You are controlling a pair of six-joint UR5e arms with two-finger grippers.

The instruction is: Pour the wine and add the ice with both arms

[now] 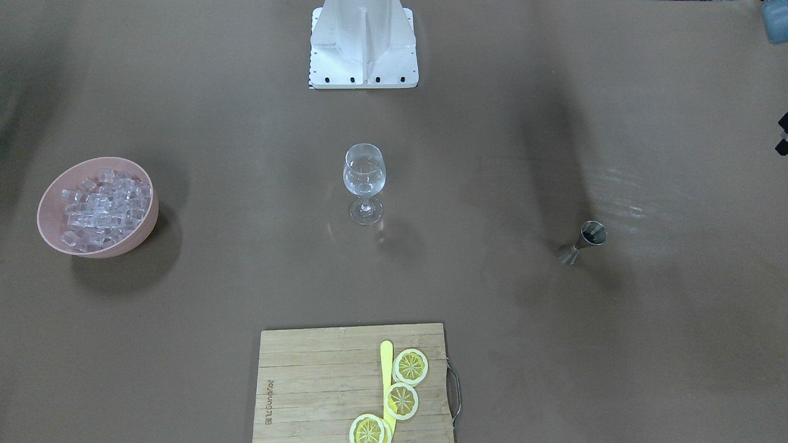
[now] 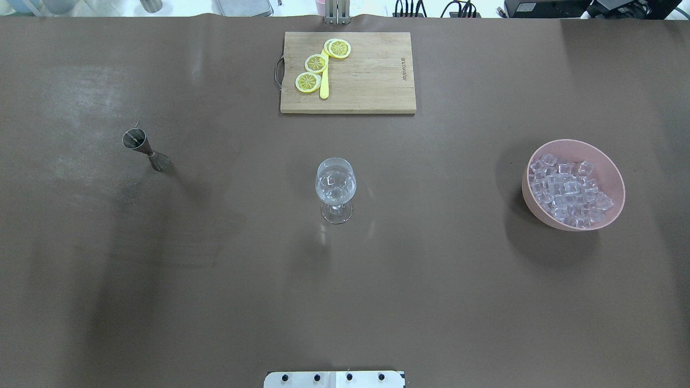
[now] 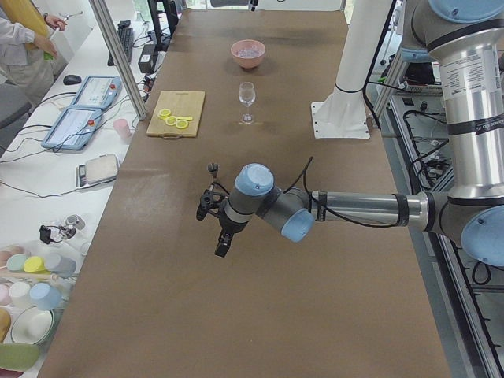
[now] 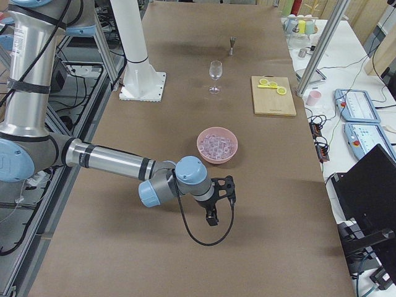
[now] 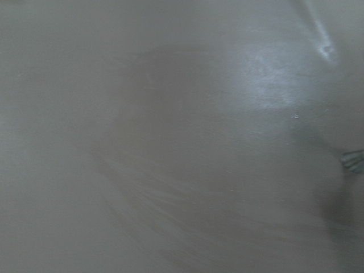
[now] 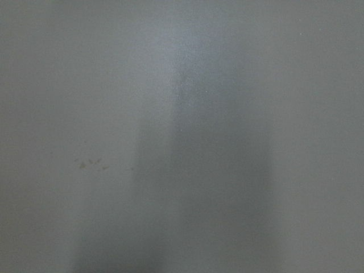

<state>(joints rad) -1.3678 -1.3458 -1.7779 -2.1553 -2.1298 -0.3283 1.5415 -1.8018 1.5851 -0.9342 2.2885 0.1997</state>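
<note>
Listing front-facing: wine glass [image 1: 364,178] at centre, contents clear and unresolved; pink bowl [image 1: 46,209] at its 9 o'clock, heaped with ice [image 1: 101,206]; steel jigger [image 1: 583,241] at 3 o'clock, contents unseen. Overhead: bowl at 3 o'clock of the glass, jigger at 9 o'clock, cutting board [image 2: 372,81] at 12 o'clock. Side views: left gripper [image 3: 223,246] and right gripper [image 4: 212,218] hang over bare table, finger gap impossible to tell; judged risk: a nudge tips the stemmed glass or narrow-waisted jigger, and slick cubes may slip the fingers.

Clear, glassy ice [image 2: 566,188] fills a pink bowl [image 2: 531,199]; yellow lemon slices [image 2: 308,82] (pale-rimmed) top a tan, plank-striped board [image 2: 372,75]; the worktop [image 2: 215,269] is brown.
</note>
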